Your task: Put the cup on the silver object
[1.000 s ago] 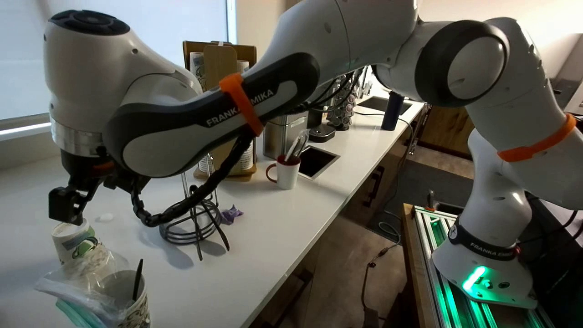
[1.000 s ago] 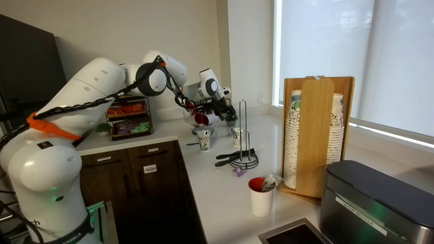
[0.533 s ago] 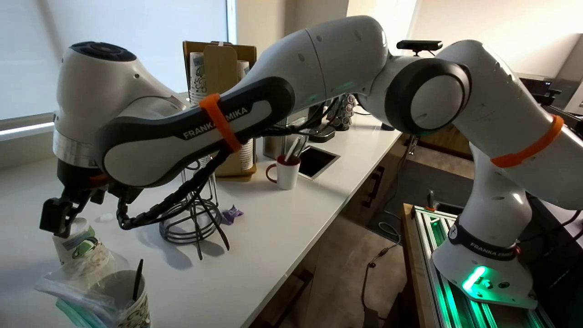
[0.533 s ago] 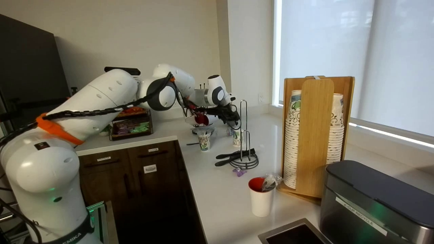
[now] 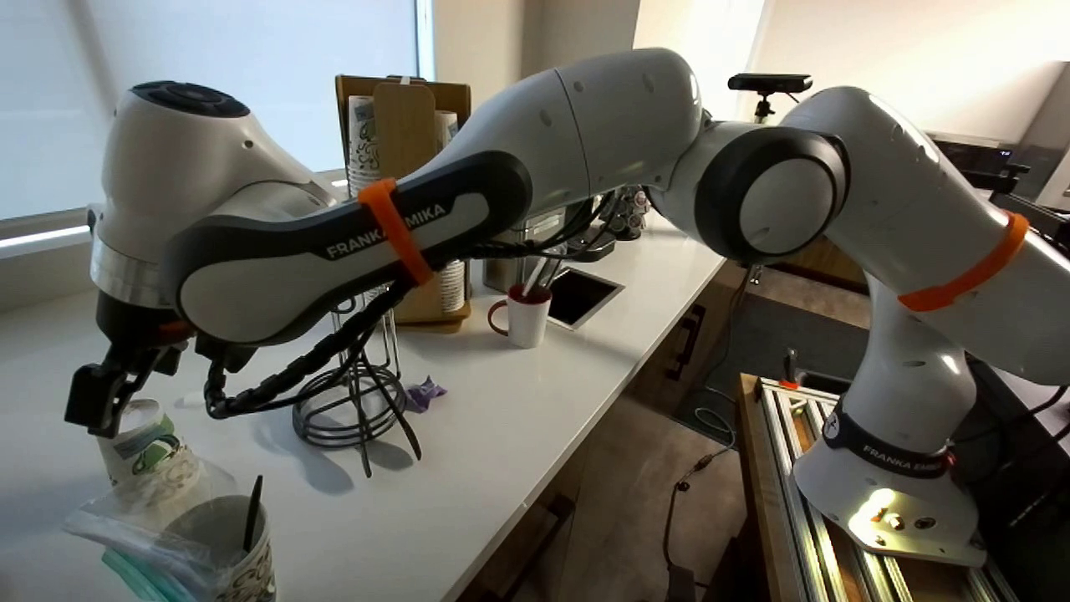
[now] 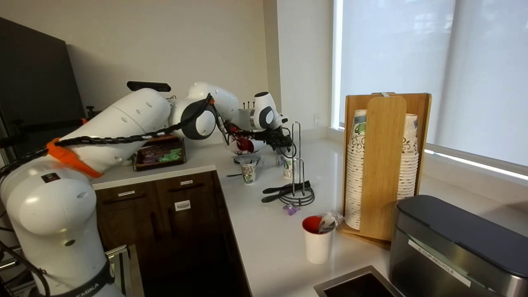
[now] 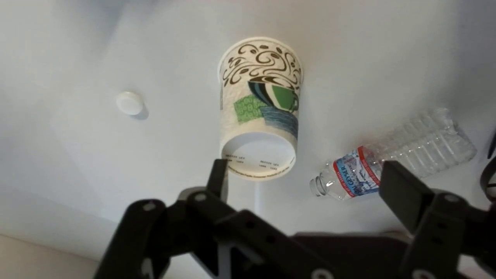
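The whitish paper cup point(image 7: 261, 104) with green and brown markings stands upside down on the counter, its base facing up in the wrist view. It also shows in both exterior views point(image 5: 150, 447) point(image 6: 288, 169), partly hidden by the gripper or the rod. My gripper point(image 7: 306, 174) is open and empty, above the cup; in the wrist view the left finger overlaps the edge of the cup's base and the right finger is over the bottle. The gripper also shows in an exterior view point(image 5: 129, 393). The silver object point(image 6: 293, 161) stands upright on its dark wire base point(image 5: 349, 426), apart from the cup.
A clear bottle point(image 7: 360, 174) lies beside the cup, with a white cap point(image 7: 130, 102) on the other side. A plastic-wrapped cup with a stick point(image 5: 251, 560), black-handled tongs point(image 6: 274, 194), a purple wrapper point(image 5: 425, 393), a handled mug point(image 5: 528, 322) and a wooden cup rack point(image 6: 381, 165) stand around.
The arm has lowered, bringing the open gripper down closer to the cup, with only slight motion in the last half second. The base light changed from green to yellowish white.
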### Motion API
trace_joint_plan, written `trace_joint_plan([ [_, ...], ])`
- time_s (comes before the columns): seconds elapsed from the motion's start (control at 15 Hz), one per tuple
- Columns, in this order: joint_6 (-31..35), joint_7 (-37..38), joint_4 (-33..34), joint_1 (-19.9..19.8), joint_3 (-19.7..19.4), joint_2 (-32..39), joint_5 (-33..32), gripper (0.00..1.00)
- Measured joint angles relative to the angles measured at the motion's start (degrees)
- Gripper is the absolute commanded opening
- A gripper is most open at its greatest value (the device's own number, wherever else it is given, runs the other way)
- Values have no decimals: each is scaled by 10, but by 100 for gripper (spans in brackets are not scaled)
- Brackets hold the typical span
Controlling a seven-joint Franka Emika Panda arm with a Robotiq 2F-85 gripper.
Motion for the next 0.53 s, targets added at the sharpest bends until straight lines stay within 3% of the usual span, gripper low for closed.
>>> trace_joint_plan([
  [0.33,14,7,1,12,8,2,0,100],
  [0.53,48,-29,17,8,22,20,0,100],
])
